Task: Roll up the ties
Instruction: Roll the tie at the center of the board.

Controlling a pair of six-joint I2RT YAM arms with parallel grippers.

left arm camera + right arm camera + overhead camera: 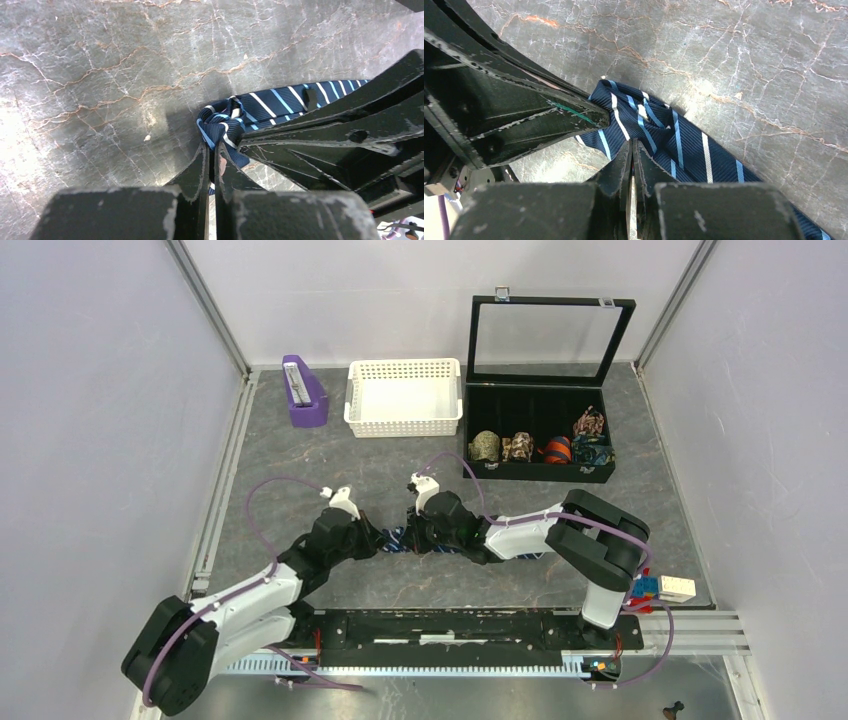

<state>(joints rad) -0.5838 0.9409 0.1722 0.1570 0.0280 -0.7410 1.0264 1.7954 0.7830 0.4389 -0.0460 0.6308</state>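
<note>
Pinching navy striped tie (398, 540) from both sides: left fingers (196, 172) clenched on its folded, bunched end, right fingers (620, 167) clenched on flat strip just beside that fold. Both arms' tips nearly touching. Tie lies on grey marbled counter (300, 455), near middle, strip running right beneath right arm. Far right: black box (535, 472), lid up, patterned rolls inside. White basket (403, 426) far middle, purple stand (304, 392) left of it
</note>
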